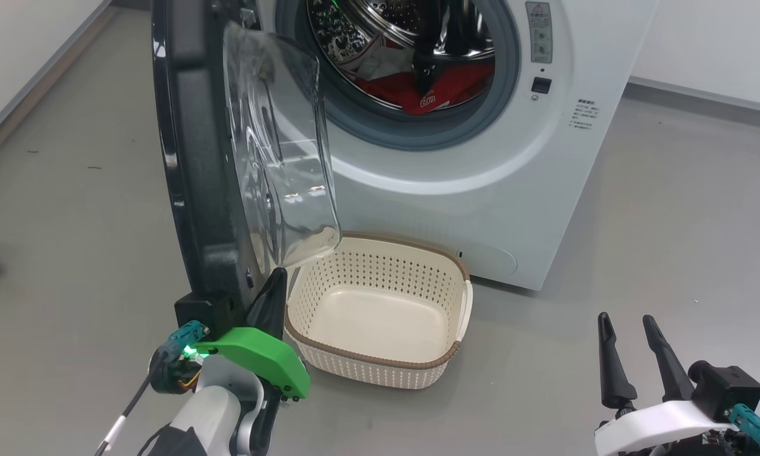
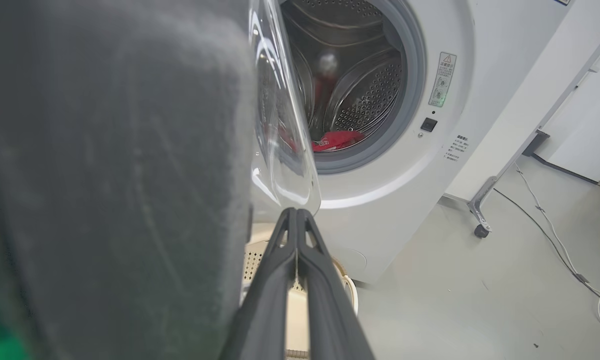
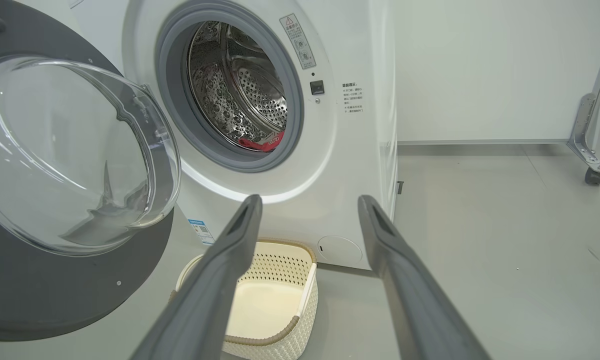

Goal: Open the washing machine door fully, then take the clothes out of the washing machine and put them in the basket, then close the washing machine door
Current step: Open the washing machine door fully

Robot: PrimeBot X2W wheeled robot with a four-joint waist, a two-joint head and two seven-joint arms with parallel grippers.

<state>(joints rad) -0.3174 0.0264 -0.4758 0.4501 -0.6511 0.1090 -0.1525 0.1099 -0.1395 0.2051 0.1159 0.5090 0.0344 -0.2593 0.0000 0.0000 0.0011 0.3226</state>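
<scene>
Beside the perforated cream basket (image 1: 380,266), left tool (image 1: 278,273) pinched empty; right tool (image 1: 626,318) spread empty.

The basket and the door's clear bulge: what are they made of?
The basket looks like matte cream moulded plastic: even rows of holes, brown woven-look rim. The bulge on the washing machine door is clear and glossy, with reflections: glass or clear plastic, I cannot tell which.

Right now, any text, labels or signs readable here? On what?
No words are legible.
Grey sticker on the washing machine front: warning triangle, print too small.
Black print block further right: too small.
Blue label low on the front: blurred.
White lettering on the clothes: unclear.
</scene>
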